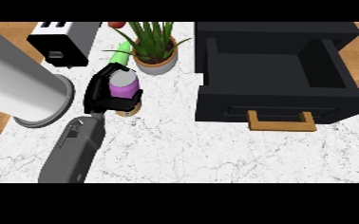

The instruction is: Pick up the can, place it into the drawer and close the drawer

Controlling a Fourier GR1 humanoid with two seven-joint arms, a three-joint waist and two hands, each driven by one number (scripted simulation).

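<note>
The can [123, 83] is purple with a grey top and brown lower part and stands upright at the left of the white marble counter [210, 147]. My left hand [103, 91] is curled round it from the left and near side, hiding part of it. I cannot tell whether the can rests on the counter. The black drawer [273, 102] stands pulled open at the right, its inside empty, with a wooden handle [281, 121] on its front. The can is well to the left of the drawer. My right hand does not show.
A potted green plant [155, 57] stands just behind the can, with a green vegetable [123, 52] beside it. A toaster [63, 40] sits at the back left and a tall grey cylinder [32, 92] at the left edge. The can's brown lower part shows under the hand.
</note>
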